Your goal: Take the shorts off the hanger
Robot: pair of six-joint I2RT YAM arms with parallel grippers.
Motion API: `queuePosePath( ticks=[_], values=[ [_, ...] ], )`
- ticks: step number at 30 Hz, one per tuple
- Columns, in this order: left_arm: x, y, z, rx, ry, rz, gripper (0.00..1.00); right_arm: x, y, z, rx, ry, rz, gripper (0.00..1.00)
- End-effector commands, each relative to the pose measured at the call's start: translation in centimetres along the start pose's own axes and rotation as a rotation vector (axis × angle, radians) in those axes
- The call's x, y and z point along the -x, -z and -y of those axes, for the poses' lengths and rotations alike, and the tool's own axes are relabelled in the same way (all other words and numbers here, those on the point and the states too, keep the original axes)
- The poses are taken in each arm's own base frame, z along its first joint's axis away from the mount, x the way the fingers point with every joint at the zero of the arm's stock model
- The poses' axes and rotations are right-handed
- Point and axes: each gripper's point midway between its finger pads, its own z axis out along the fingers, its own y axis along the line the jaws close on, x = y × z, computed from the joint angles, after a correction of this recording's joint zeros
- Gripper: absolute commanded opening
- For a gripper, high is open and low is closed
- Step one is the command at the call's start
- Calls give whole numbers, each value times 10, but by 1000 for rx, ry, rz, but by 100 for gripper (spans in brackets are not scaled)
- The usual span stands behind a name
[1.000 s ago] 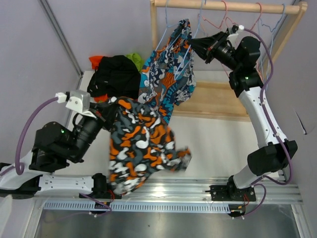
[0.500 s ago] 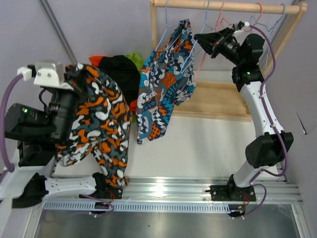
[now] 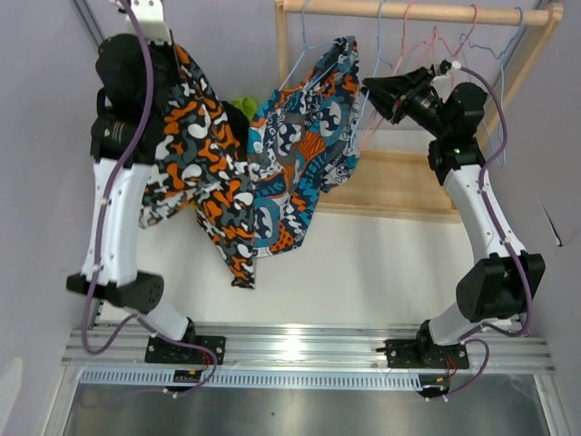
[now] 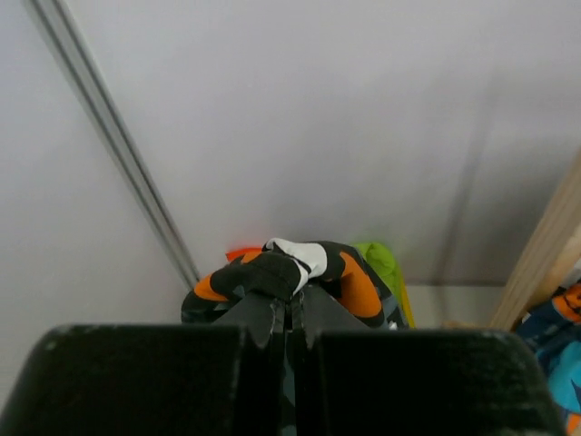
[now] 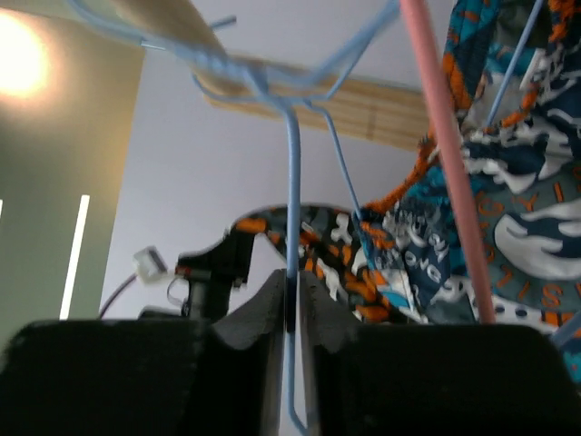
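Note:
My left gripper is raised high at the back left, shut on the orange, black and white patterned shorts, which hang down from it. In the left wrist view the fabric bulges over the closed left gripper. The blue patterned shorts still hang from a hanger on the wooden rail. Beside them, my right gripper is opening around a thin blue hanger wire, seen between the slightly open jaws of the right gripper.
Lime green shorts and a strip of orange-red shorts lie low by the back wall, mostly hidden in the top view. Pink and blue empty hangers hang on the rail. The rack's wooden base sits at back right.
My left arm has swung up and back to the left, carrying the orange patterned shorts from further forward to high by the wall. The right gripper has barely moved.

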Motion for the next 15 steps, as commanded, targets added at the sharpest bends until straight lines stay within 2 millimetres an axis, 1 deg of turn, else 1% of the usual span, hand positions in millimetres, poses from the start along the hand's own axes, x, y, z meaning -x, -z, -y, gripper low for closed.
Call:
queuePosePath(
  ticks=[1, 2, 3, 4, 5, 6, 7, 8, 9, 11, 12, 13, 14, 15],
  values=[
    [34, -17, -4, -89, 96, 75, 0, -26, 19, -12, 7, 41, -68, 63],
    [14, -40, 3, -99, 108, 31, 0, -28, 23, -12, 3, 46, -67, 89],
    [18, -46, 3, -109, 116, 46, 0, -29, 26, -10, -4, 60, -66, 99],
    [16, -53, 7, -127, 111, 53, 0, -30, 29, -9, -13, 67, -71, 99],
    [4, -68, 11, -128, 107, 38, 0, -31, 34, -13, -12, 83, -68, 99],
    [4, -77, 14, -132, 109, 55, 0, -33, 37, -7, -32, 80, -70, 99],
    [-1, -85, 17, -145, 108, 56, 2, -31, 41, -5, -38, 105, -62, 99],
    [-9, -94, 23, -163, 107, 48, 3, -31, 43, -4, -42, 112, -59, 99],
    [-25, -112, 29, -161, 107, 36, 4, -33, 48, -2, -48, 112, -54, 99],
    [-43, -131, 31, -147, 112, 17, 6, -37, 54, -4, -38, 131, -58, 99],
    [-64, -148, 36, -144, 112, -4, 13, -39, 56, -1, -44, 131, -62, 99],
    [-74, -156, 39, -149, 110, -18, 20, -42, 57, -1, -43, 143, -68, 99],
    [-87, -164, 43, -155, 114, -35, 31, -44, 59, -1, -41, 151, -72, 99],
    [-109, -175, 46, -139, 133, -69, 50, -49, 61, -5, -36, 161, -78, 99]
  ],
)
